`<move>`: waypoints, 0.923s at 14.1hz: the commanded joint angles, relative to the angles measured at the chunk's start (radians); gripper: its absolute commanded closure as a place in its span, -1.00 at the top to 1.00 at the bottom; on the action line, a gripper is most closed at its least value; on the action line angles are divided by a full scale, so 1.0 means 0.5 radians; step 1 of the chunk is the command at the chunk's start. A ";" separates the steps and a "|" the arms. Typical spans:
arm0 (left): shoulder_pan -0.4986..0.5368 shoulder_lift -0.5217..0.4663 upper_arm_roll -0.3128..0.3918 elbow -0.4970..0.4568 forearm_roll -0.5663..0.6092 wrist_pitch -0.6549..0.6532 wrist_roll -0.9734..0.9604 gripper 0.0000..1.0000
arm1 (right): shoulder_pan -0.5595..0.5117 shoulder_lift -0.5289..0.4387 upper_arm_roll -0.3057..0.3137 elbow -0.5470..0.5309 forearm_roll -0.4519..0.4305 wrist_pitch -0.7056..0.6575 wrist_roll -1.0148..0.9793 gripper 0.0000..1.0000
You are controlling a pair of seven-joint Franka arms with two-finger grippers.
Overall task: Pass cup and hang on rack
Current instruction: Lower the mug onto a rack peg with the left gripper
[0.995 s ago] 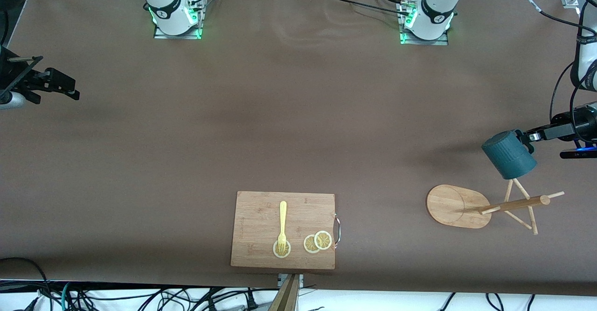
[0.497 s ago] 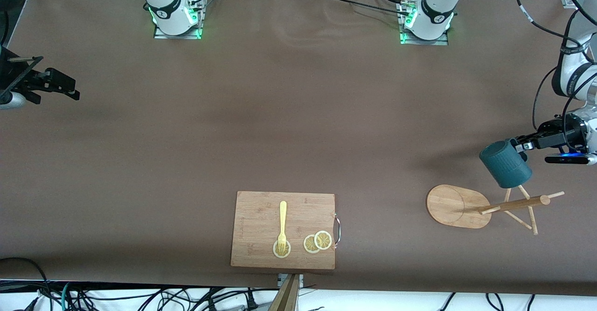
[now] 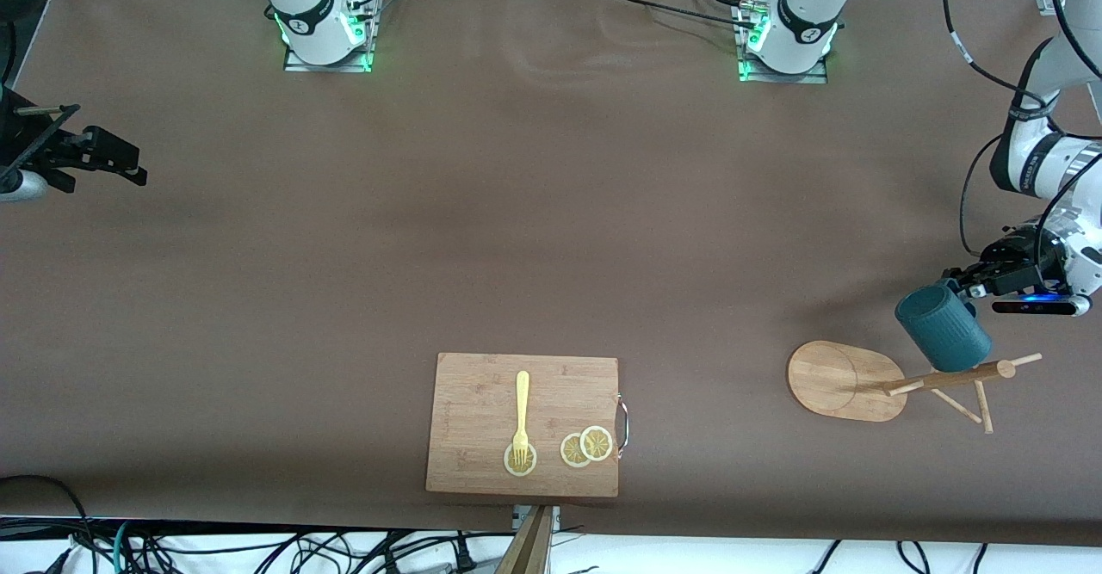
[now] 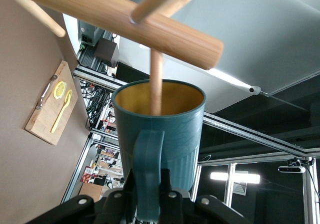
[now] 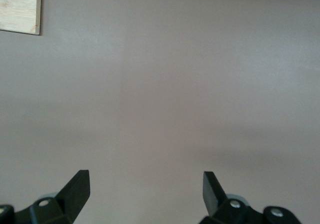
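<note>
The dark teal cup (image 3: 941,329) hangs tilted in my left gripper (image 3: 968,286), which is shut on its side handle (image 4: 147,169). The cup is right over the light wooden rack (image 3: 947,378), against the upper pegs beside the central post. In the left wrist view a thin peg (image 4: 156,82) reaches into the cup's mustard-yellow mouth (image 4: 159,97), under the rack's post (image 4: 115,17). The rack's oval base (image 3: 839,380) lies at the left arm's end of the table. My right gripper (image 3: 103,157) waits open and empty at the right arm's end; its wrist view shows its fingertips (image 5: 77,184) spread over bare table.
A rectangular wooden cutting board (image 3: 523,423) with a yellow fork (image 3: 521,415) and lemon slices (image 3: 586,447) lies near the table's front edge, mid-table. It also shows in the left wrist view (image 4: 52,112), and its corner in the right wrist view (image 5: 19,7).
My left gripper has come down toward the rack with the cup, and the cup now covers the upper pegs. The right arm has not moved.
</note>
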 commanded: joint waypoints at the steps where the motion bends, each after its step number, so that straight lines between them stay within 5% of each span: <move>1: 0.034 0.077 -0.006 0.024 -0.125 -0.083 0.087 -0.92 | -0.001 0.022 0.003 0.030 0.011 0.024 0.027 1.00; 13: 0.058 0.234 -0.006 0.061 -0.248 -0.145 0.210 -0.66 | -0.004 0.025 0.003 0.030 0.011 0.024 0.027 1.00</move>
